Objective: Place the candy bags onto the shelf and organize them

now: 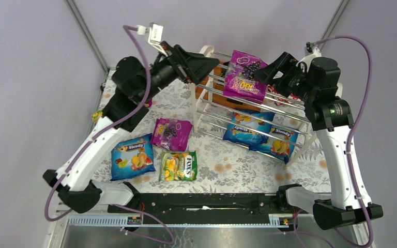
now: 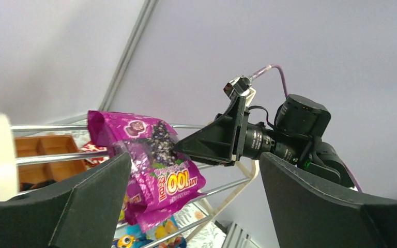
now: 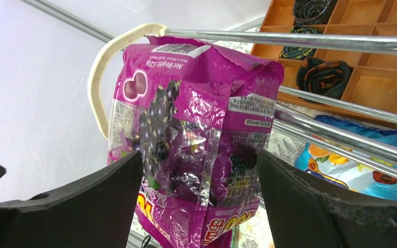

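Left gripper [image 1: 214,64] jaws wide apart, empty. Magenta candy bag [image 1: 245,76], glossy, crinkled, grape picture, upside-down "100", upright at shelf [image 1: 194,108] top tier, at 3 o'clock off left jaws. Right gripper [image 1: 264,74] at bag's 3 o'clock, jaws spread, straddling bag; contact unclear. Bag's lower edge cut off in right wrist view.

robot lab, plain walls [image 1: 26,62], framed test table [image 1: 227,166]

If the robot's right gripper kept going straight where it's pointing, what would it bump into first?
Most likely the magenta grape bag standing on the shelf. It sits straight ahead of the open right gripper, in line with the gap between its jaws. I can't tell exactly how near it is.
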`<state>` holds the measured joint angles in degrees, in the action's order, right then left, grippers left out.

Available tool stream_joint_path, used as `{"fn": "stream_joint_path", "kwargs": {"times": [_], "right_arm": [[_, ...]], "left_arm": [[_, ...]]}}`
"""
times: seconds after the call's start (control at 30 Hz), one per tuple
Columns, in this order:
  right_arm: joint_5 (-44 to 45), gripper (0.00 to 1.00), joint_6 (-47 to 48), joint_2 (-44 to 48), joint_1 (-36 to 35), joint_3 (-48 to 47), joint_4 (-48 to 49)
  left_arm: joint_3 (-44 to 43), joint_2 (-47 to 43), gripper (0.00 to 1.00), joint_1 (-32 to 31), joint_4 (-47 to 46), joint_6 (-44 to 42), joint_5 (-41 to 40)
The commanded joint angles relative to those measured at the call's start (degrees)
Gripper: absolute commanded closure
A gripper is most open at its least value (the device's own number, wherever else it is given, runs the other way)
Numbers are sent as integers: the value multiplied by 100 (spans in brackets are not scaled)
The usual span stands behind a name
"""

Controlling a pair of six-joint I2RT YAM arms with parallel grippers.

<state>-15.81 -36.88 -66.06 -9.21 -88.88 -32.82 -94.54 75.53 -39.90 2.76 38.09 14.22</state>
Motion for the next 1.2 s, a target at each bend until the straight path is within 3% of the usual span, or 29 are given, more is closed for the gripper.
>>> {"fn": "stream_joint_path", "kwargs": {"times": [0.0,0.17,0.47,0.53,0.7,0.8,0.83,0.93,0.97,1.03,1.17], "right_arm": [[-183,13,-42,-70,-187,78,332],[140,33,86,-186,-393,-65,160],[683,68,217,77,-409,-130,86],[794,73,260,129,-413,-161,60],[1255,100,434,236,-409,-307,-97],[1117,100,424,269,-405,-228,-8],[998,89,422,269,-401,-209,23],[713,43,325,277,-405,-8,196],[630,38,290,271,-401,54,276],[532,33,252,234,-407,118,344],[575,33,241,113,-408,126,364]], "left_arm": [[439,-609,1,1,379,-637,-775],[1063,-1126,1,5,814,-1006,-2098],[978,-1387,1,9,1964,-1737,-2343],[987,-1460,1,9,2010,-1905,-2380],[1347,-1689,1,9,1819,-2199,-2632],[1691,-1824,1,51,1615,-2274,-2700],[1803,-1877,1,93,1543,-2278,-2686],[2071,-2016,1,190,1381,-2316,-2692],[2143,-2049,1,199,1339,-2334,-2733],[2286,-2137,1,223,1243,-2362,-2840],[2513,-2287,1,321,1128,-2363,-2900]]}}
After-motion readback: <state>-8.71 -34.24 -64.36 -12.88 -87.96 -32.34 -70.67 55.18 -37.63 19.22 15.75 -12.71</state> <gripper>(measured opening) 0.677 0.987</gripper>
